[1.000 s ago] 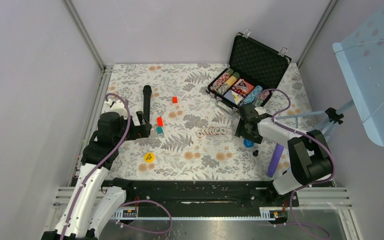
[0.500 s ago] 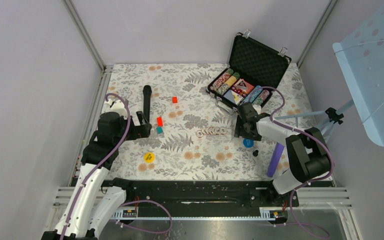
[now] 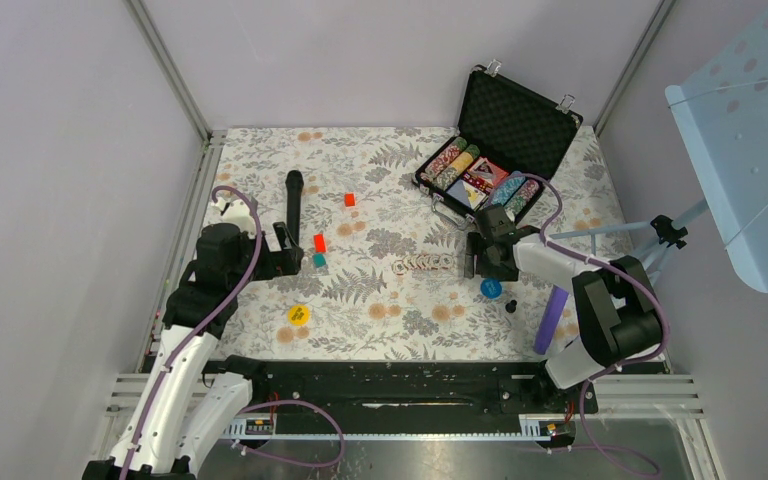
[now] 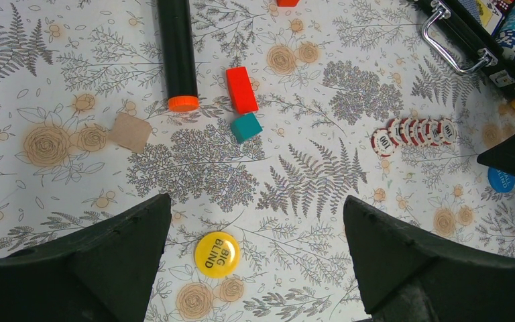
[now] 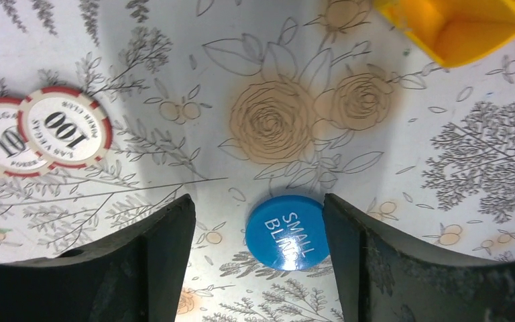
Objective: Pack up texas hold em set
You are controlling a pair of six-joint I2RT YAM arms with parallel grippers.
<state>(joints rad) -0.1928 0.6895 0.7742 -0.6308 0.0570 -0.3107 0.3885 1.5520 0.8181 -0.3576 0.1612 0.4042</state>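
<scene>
Floral tablecloth [image 3: 380, 300] covers the whole table, with plain grey walls around it. From the top camera, the black briefcase [image 3: 516, 118] sits open at the far right corner with its lid up. It has chip stacks [image 3: 457, 163] and card decks [image 3: 484, 178] in its tray. A loose row of chips [image 3: 423, 263] lies overlapping mid-table, apart from the case. The right gripper [image 3: 480, 265] is just right of that row, and the blue button [image 3: 491, 288] is just beside it on the near side. The left gripper [image 3: 290, 262] is over on the left next to the teal block [image 3: 318, 259] and red block [image 3: 319, 242]. The microphone [image 3: 293, 200] lies just beyond them, and the yellow button [image 3: 299, 314] is closer to the arm bases.

Left wrist cam: both fingers [image 4: 107, 268] are spread wide, holding nothing. The yellow button reads BIG BLIND and lies on the cloth between them in the view. The mic's orange end, the two blocks and a small tan square [image 4: 129, 132] are further out. The chip row and the briefcase handle [image 4: 450, 47] are off to the upper right.

Right wrist cam: the jaws are also spread apart and empty. The blue button, marked SMALL BLIND, lies flat on the cloth between the fingers [image 5: 141, 268], close up against the right-hand one. Can't tell if it's actually touching. Two of the "100" chips show at the left edge, and some orange-yellow thing [image 5: 463, 27] pokes in at the top right.
</scene>
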